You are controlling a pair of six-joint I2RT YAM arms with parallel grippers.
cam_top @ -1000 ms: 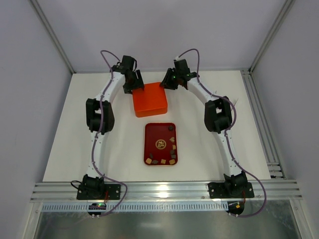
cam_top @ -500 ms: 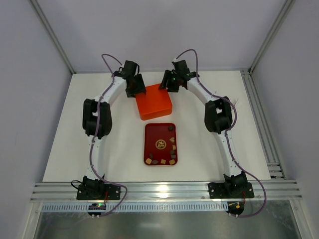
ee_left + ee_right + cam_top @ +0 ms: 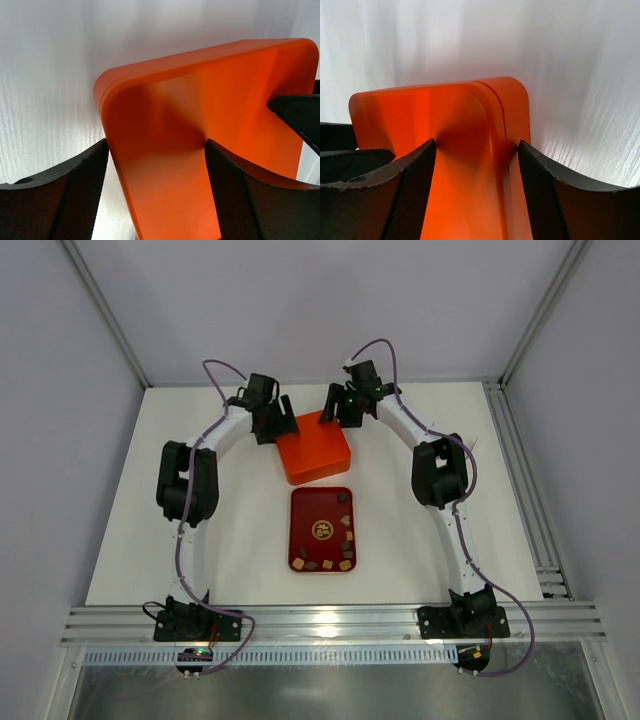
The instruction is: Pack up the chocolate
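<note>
While the orange rounded plastic box [image 3: 315,452] sits closed, its contents are hidden from me. My left gripper [image 3: 156,144] and right gripper [image 3: 477,142] stand wide open at its two far corners. Each has one finger over the top and one off the edge, gripping nothing I can see. A careless push could skid the box into the dark red flat tray [image 3: 312,508] just on its near side, scattering the small brown and tan chocolate [image 3: 346,521] lying loose there.

1 orange box [image 3: 315,445], 1 red tray [image 3: 305,510], ~9 choc pcs [image 3: 345,564], 2 arms [image 3: 190,480]
</note>
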